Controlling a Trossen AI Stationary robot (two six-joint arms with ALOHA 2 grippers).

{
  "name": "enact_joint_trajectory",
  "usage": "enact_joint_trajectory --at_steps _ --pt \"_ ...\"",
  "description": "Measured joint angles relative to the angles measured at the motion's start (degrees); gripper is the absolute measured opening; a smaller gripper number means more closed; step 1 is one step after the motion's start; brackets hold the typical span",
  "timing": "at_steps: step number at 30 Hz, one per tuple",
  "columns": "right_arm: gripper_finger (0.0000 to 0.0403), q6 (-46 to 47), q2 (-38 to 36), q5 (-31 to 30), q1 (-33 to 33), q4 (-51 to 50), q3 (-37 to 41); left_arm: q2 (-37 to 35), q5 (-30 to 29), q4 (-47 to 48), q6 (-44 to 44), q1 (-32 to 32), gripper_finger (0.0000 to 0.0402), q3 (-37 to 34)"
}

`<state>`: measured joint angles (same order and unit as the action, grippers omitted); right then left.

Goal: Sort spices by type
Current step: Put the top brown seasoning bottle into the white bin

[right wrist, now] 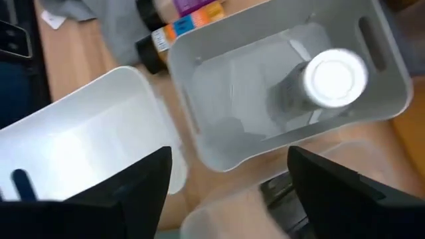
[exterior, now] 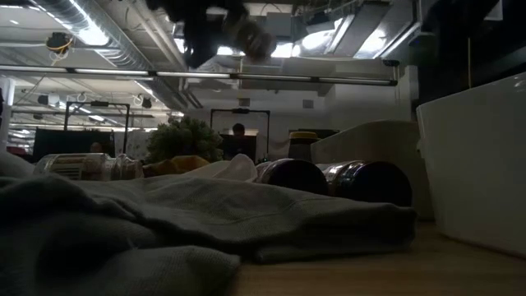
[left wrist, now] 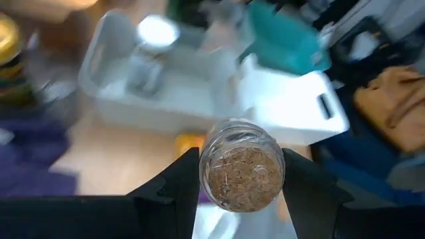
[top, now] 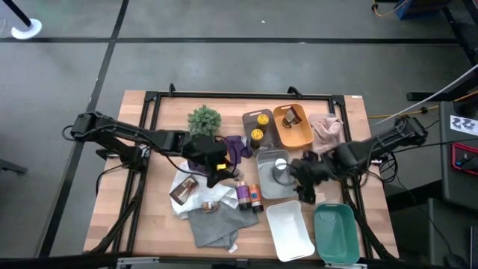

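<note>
Two grippers close to the grey tray (top: 270,188), one loaded, one empty. Left gripper (left wrist: 241,162) raised beside that tray on its left-arm side, fingers pinching a small glass jar (left wrist: 243,180) of brown spice across its body. Held by the sides, probably, to keep it level and free to drop straight down once over a compartment.

Right gripper (right wrist: 229,159) at the tray's opposite edge, fingers spread wide with nothing between them. Likely parked off the rim to leave the way in clear, or readied for a pick of its own.

Already inside the grey tray: one white-capped jar (right wrist: 335,78), upright. Judged the likeliest home for the held jar, being glass of a similar build, though not certain from here.

Beyond the tray's far side: a brown tray (top: 247,123) with two yellow-topped tins (top: 261,119) and a mustard tray (top: 302,136) with a brown packet (top: 291,118), like with like. On its near side: a white tray (top: 290,232) and a teal tray (top: 334,235), no spices visible in either.

Unsorted yet, just off the tray's near left corner: two short bottles (top: 243,196) lying beside a grey cloth (top: 213,224). Farther out that way, another packet (top: 184,189) among the cloths. Sorting roughly half done, by this look.
</note>
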<state>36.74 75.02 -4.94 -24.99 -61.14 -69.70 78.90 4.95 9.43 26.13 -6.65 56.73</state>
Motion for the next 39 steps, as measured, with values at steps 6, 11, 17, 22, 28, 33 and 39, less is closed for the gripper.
enact_joint_trajectory --at_steps 6,11,17,22,28,33,39 --pt "0.0298 12.5 0.0 -5.7 -10.3 0.2 0.0 1.7 0.0 -12.3 0.0 -4.1 0.0166 0.0" --pt "0.0298 20.4 0.1 -11.4 -17.6 0.6 0.1 6.8 0.0 -16.0 -1.3 -7.0 0.0166 3.9" --pt "0.0298 25.0 0.1 -16.3 -22.7 0.9 0.1 17.0 1.2 -13.8 -7.6 -9.7 0.0166 17.0" --pt "0.0298 25.0 0.1 -19.4 -24.6 1.0 0.1 26.7 1.5 -4.5 -12.1 -10.8 0.0166 30.7" --pt "0.0298 24.3 0.1 -21.0 -24.5 -0.1 0.1 38.5 1.5 1.7 -13.1 -10.9 0.0166 43.7" --pt "0.0299 24.3 0.1 -22.5 -24.5 -1.8 0.1 45.9 1.5 4.0 -13.5 -10.5 0.0166 48.8" --pt "0.0298 22.7 0.1 -23.7 -24.5 -2.4 0.1 50.5 1.3 4.0 -13.1 -9.6 0.0166 49.7"
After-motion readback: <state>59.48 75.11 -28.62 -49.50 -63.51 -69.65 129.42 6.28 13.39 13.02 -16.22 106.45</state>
